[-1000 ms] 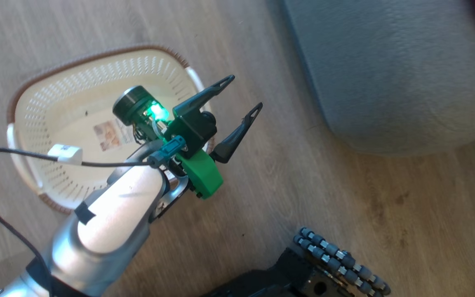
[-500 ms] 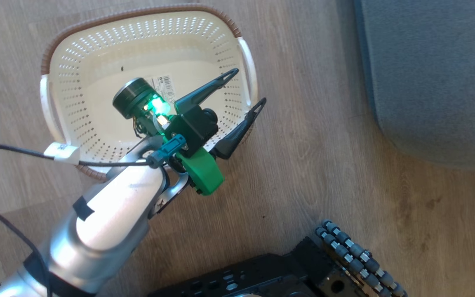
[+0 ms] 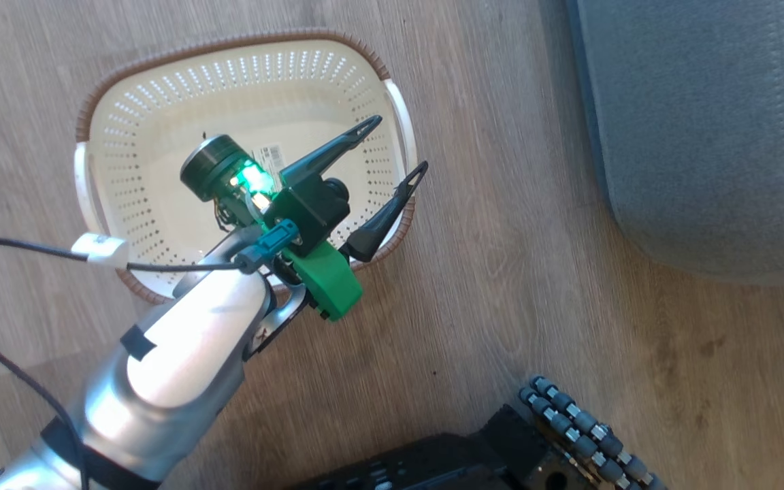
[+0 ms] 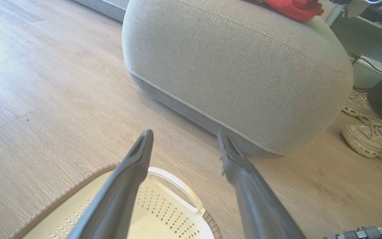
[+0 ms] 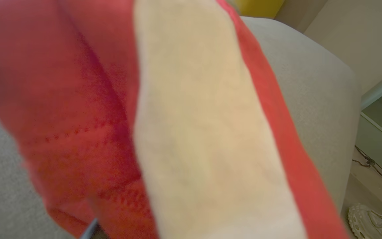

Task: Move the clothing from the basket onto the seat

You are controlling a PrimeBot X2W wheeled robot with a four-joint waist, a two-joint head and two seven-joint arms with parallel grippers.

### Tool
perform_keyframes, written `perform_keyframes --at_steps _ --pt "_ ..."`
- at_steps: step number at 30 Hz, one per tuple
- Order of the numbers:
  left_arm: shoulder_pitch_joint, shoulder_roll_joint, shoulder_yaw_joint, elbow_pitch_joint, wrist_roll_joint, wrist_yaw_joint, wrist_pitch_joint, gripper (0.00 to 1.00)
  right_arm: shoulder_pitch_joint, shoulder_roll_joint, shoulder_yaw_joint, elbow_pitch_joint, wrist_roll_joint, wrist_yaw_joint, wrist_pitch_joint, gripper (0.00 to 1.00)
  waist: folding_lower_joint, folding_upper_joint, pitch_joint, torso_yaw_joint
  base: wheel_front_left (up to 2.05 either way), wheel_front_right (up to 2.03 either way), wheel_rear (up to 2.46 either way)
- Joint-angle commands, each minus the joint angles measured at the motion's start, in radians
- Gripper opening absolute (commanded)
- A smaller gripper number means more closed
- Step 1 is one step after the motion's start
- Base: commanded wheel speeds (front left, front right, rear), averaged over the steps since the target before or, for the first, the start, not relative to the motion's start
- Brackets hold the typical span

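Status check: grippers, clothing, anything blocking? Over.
Left gripper open above the empty basket. Red clothing on the seat, close against the right wrist camera; right grip unclear. Nothing seen in the way.

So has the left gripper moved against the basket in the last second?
Yes. The left gripper had its tips beyond the basket, over the floor toward the seat; now they are over the basket's seat-side edge.
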State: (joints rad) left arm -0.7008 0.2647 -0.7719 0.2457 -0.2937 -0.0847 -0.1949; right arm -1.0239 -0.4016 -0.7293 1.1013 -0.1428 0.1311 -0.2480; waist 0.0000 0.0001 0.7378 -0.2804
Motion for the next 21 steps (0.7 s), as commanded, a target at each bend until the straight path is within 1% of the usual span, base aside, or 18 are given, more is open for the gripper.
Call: perform_keyframes --at_steps 1,2,3,7,11,14,18,21 --pt "-0.002 -0.003 0.022 -0.020 -0.009 0.006 -0.015 1.00 0.061 -0.044 0.043 -0.013 0.035 0.000 -0.011 1.00 0.0000 -0.0001 -0.025 0.002 0.00 0.00 0.00" --pt "-0.002 -0.003 0.022 -0.020 -0.009 0.006 -0.015 1.00 0.061 -0.044 0.043 -0.013 0.035 0.000 -0.011 1.00 0.0000 -0.0001 -0.025 0.002 0.00 0.00 0.00" --pt "0.002 -0.007 0.022 -0.014 -0.012 0.007 -0.020 1.00 0.082 -0.041 0.066 -0.020 0.060 0.000 -0.012 1.00 0.0000 -0.0001 -0.036 0.004 0.00 0.00 0.00" --pt "0.019 -0.023 0.026 0.014 -0.025 0.014 -0.040 1.00 0.209 -0.017 0.196 -0.116 0.152 0.000 -0.013 1.00 0.0000 -0.0001 -0.082 0.017 0.00 0.00 0.00" --pt "0.039 -0.038 0.043 0.047 -0.040 0.024 -0.056 1.00 0.365 0.000 0.322 -0.260 0.227 0.000 -0.013 1.00 0.0000 -0.0001 -0.139 0.031 0.00 0.00 0.00" --pt "0.061 -0.047 0.066 0.068 -0.054 0.034 -0.063 1.00 0.464 0.034 0.383 -0.375 0.285 0.000 -0.014 1.00 0.0000 -0.0001 -0.190 0.043 0.00 0.00 0.00" --pt "0.095 -0.060 0.104 0.083 -0.067 0.046 -0.066 1.00 0.555 0.075 0.439 -0.524 0.335 0.000 -0.014 1.00 0.0000 -0.0001 -0.257 0.067 0.00 0.00 0.00" --pt "0.130 -0.071 0.147 0.074 -0.069 0.055 -0.066 1.00 0.607 0.088 0.473 -0.620 0.355 0.000 -0.014 1.00 0.0000 -0.0001 -0.313 0.100 0.00 0.00 0.00"
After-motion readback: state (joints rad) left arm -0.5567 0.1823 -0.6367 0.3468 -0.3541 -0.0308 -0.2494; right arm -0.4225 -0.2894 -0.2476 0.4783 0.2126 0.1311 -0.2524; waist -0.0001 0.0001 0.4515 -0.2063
